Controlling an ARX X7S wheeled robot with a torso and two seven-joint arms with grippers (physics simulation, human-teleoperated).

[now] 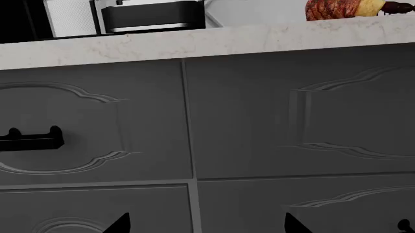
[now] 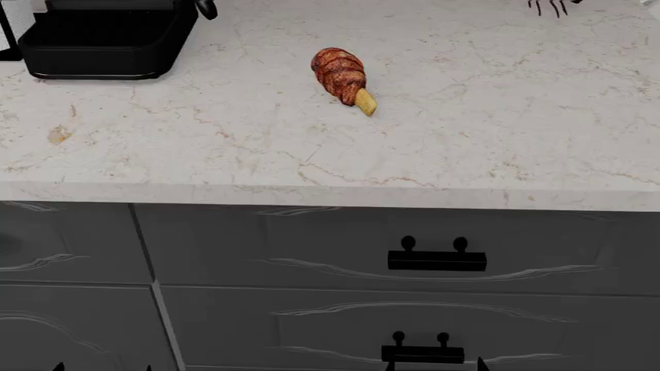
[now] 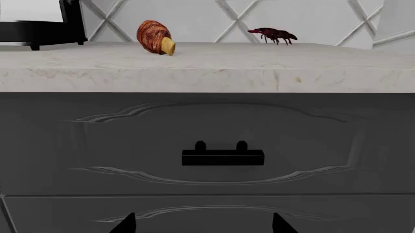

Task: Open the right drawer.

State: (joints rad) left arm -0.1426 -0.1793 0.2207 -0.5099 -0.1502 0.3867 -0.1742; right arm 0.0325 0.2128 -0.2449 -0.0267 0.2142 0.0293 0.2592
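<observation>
The right drawer is the wide dark grey front just under the marble counter, and it is shut. Its black bar handle sits on two round-topped posts. In the right wrist view the drawer stretches across the middle of the picture and its handle is straight ahead. My right gripper is open and empty, a short way in front of the drawer and just below the handle. My left gripper is open and empty, and faces the seam between the right drawer and the narrower drawer.
A similar lower drawer front with its own handle lies beneath. On the counter lie a brown roasted drumstick, a black appliance and a dark red crayfish. The counter edge overhangs the drawers.
</observation>
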